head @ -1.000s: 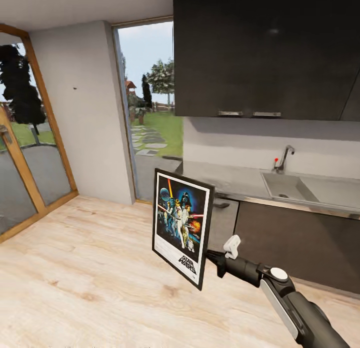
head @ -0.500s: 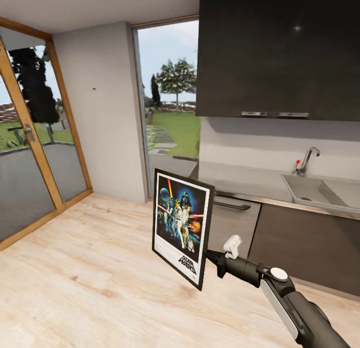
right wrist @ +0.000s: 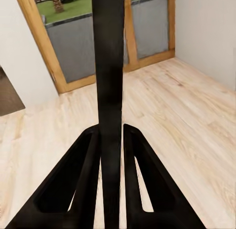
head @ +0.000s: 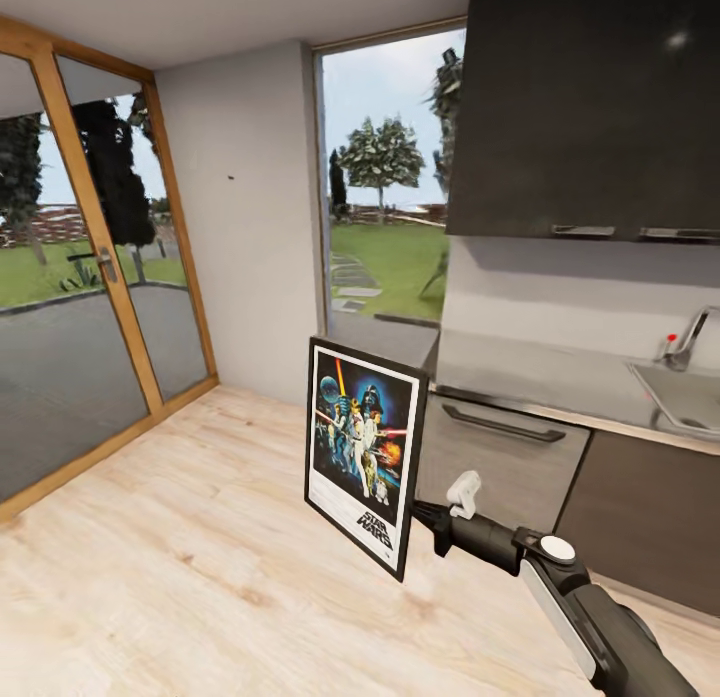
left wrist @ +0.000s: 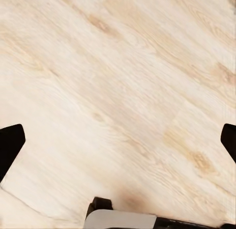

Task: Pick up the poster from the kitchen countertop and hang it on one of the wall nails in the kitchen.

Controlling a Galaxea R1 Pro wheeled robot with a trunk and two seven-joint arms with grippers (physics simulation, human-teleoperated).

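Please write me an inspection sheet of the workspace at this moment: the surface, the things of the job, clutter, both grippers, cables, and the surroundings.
Surface: light-grey kitchen countertop with an inset sink and chrome tap at its right end; nothing lies on the visible part.
Job's things: poster held upright in the air over the wood floor; wall nail, a dark dot on the pale wall left of the window.
Clutter: nothing seen.
Grippers: right gripper shut on the poster's black edge; left gripper open, facing bare floor.
Cables: nothing seen.
Surroundings: wood-framed glass door, dark upper cabinets, garden outside.
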